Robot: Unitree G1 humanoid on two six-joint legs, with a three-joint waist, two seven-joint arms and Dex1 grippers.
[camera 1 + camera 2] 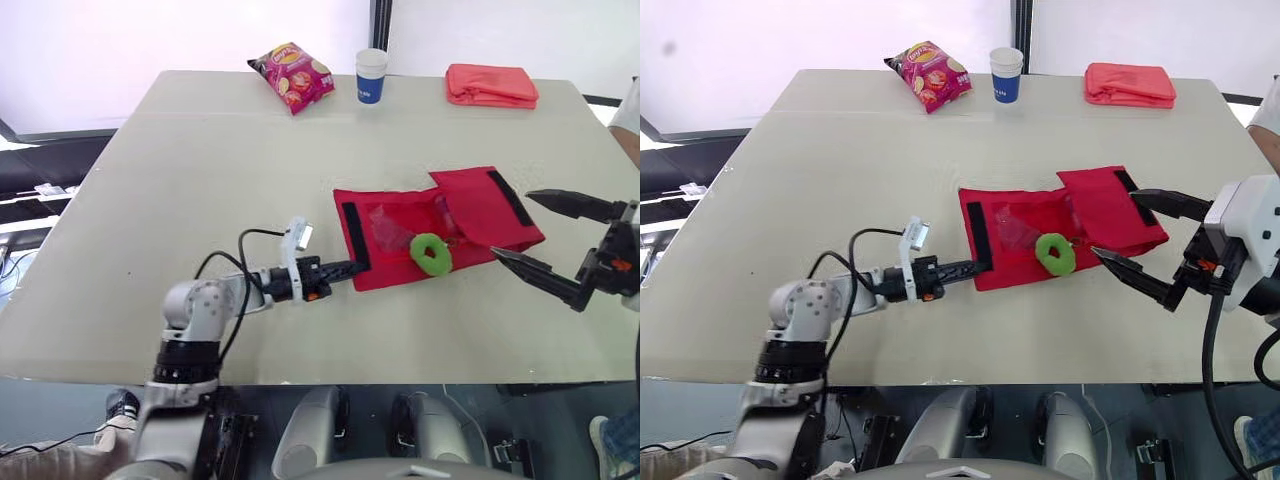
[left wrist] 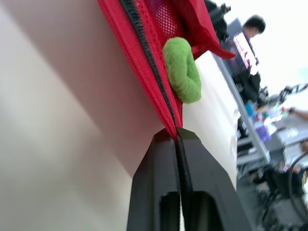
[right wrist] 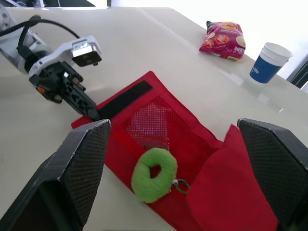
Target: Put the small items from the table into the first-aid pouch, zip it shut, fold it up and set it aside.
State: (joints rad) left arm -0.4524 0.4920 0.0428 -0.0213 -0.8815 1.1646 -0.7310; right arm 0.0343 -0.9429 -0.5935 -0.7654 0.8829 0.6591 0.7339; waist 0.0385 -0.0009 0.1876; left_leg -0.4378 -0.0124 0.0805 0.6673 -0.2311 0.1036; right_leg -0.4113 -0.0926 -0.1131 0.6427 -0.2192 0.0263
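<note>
The left gripper (image 1: 350,268) is clenched on the corner of the red pouch (image 1: 470,205), I'd guess to pull it across the table (image 1: 200,180). The right gripper (image 1: 510,224) hangs spread wide beside the flap. The green ring (image 1: 431,253) lies on the pouch's near edge (the mesh pocket's contents are unreadable).

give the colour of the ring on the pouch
The ring is bright green, clearest in the right wrist view.

Pouch (image 1: 430,225) corner hidden betw. fingers of left hand (image 2: 176,134). Contents under mesh (image 3: 149,122) too faint to ID. Right hand (image 1: 512,224) cut off behind fingers by pic edge. Person (image 1: 628,120) at edge mostly cropped. Bag (image 1: 292,76) print unreadable.
</note>
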